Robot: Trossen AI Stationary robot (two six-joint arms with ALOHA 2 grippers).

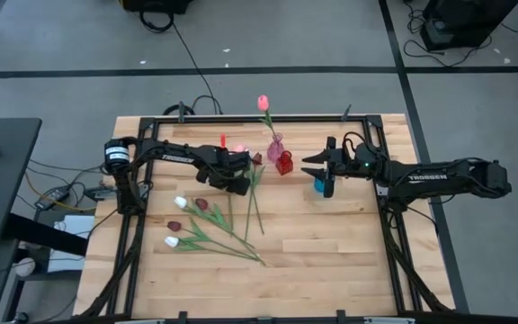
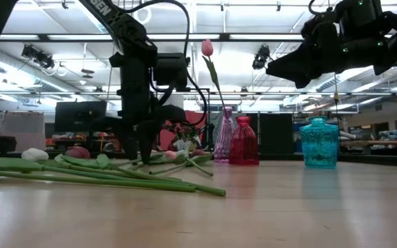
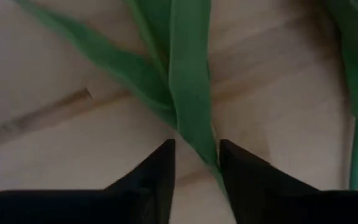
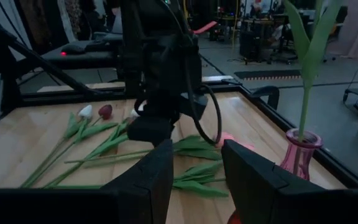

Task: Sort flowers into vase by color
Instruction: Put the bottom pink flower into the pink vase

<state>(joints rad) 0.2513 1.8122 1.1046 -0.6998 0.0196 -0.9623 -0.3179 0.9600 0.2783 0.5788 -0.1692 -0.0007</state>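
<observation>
Several tulips lie flat on the table [image 1: 214, 225] [image 2: 81, 172] [image 4: 104, 143], with white and maroon heads toward the left and a pink and a maroon head by my left gripper. One pink tulip [image 1: 263, 103] [image 2: 207, 47] stands by its stem in the pink vase [image 1: 275, 148] [image 2: 224, 134]. My left gripper [image 1: 238, 184] [image 2: 145, 155] [image 3: 197, 146] points down at the table, open, with a green stem and leaf [image 3: 191, 106] running between its fingers. My right gripper [image 1: 309, 167] [image 2: 274, 69] [image 4: 197, 149] hovers open above the blue vase [image 1: 319, 185] [image 2: 319, 142]. My left gripper comes from above, pointing down, with a finger on each side of a tulip's green stem [image 3: 211, 158], which lies on the table. The stem runs close along the inner edge of one finger [image 3: 238, 165]. Whether it touches, I cannot tell.
A red vase [image 1: 284, 163] [image 2: 243, 143] stands between the pink and blue vases near the table's far edge. A black frame rims the table [image 1: 151, 121]. Bare wood lies on the table's near and right parts [image 1: 331, 252].
</observation>
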